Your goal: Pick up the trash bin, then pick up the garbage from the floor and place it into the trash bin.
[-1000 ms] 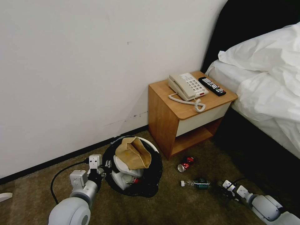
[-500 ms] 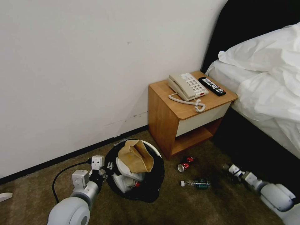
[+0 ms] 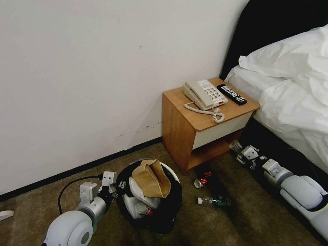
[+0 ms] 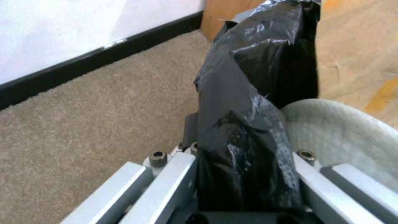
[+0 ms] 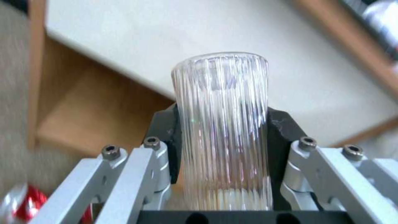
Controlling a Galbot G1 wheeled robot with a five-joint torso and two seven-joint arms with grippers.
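The trash bin, white with a black bag liner, is held up over the carpet by the wall. It holds a brown paper bag and white slippers. My left gripper is shut on the bin's bag-covered rim. My right gripper hangs low in front of the nightstand, shut on a clear ribbed plastic cup. Garbage on the floor: a red can and a green-labelled plastic bottle lie between the bin and the right arm.
A wooden nightstand with a beige telephone and a black remote stands against the wall. The bed fills the right side. A black cable loops from my left arm to its gripper.
My right arm rose from the floor near the bottle and moved toward the nightstand, now holding the clear cup. The bin in my left gripper shifted slightly nearer.
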